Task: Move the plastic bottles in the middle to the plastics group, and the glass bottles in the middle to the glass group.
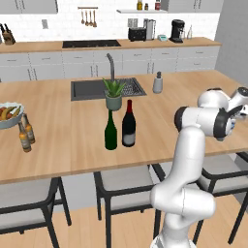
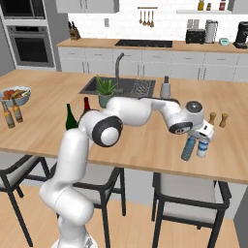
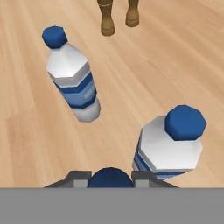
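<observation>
My gripper point(image 2: 194, 135) sits at the right of the right base view, low over the island counter point(image 2: 145, 145). Its jaws are narrow, and in the hand view a dark blue cap shows between the fingers point(image 3: 78, 176). I read that as the blue-tinted water bottle point(image 2: 188, 148) in my grip, hanging just beside the plastics group.

The hand view shows one clear water bottle point(image 3: 72, 74) at upper left and another point(image 3: 170, 144) at lower right, very near my fingers. That second one is my main worry. If I lower or let go with any sideways drift, I could nudge it over, and it would roll. The counter's front edge is also near in the right base view. I cannot tell whether the held bottle's base touches the wood, so opening now might drop it and tip it. Pulling straight up should keep the fingers from catching the cap.

The two brown shakers point(image 3: 117, 17) stand close together. The green wine bottle point(image 1: 111, 131) and black wine bottle point(image 1: 128, 125) wait mid-frame in the left base view, far from the amber bottles point(image 1: 25, 135).
</observation>
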Tool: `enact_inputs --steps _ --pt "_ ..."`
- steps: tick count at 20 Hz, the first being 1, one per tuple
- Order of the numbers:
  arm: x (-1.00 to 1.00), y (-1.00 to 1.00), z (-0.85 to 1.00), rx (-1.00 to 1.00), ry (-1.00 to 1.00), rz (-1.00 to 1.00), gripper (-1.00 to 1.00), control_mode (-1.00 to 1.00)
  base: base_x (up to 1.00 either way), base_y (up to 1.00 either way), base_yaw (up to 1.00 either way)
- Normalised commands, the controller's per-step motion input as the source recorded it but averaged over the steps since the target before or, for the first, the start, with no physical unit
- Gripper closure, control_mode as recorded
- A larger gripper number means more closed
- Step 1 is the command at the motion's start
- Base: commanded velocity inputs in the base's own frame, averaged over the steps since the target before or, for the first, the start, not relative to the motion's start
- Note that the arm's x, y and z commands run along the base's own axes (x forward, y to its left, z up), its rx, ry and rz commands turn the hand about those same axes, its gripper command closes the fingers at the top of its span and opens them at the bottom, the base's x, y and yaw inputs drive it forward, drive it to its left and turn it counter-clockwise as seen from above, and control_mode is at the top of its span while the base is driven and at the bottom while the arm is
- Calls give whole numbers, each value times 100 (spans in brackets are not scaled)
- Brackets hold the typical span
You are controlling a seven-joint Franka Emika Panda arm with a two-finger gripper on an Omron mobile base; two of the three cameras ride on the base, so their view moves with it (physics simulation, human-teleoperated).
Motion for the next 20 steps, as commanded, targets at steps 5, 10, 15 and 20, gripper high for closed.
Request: enact_inputs --steps 5,10,15,20 --pt "9 0 -2 -1 -8 0 100 -100 0 0 0" --pt "0 0 -3 -6 -7 0 100 -100 0 0 0" --pt "0 0 -15 -16 -10 0 100 -100 0 0 0" --pt "0 2 -18 -14 -13 -1 100 -100 0 0 0"
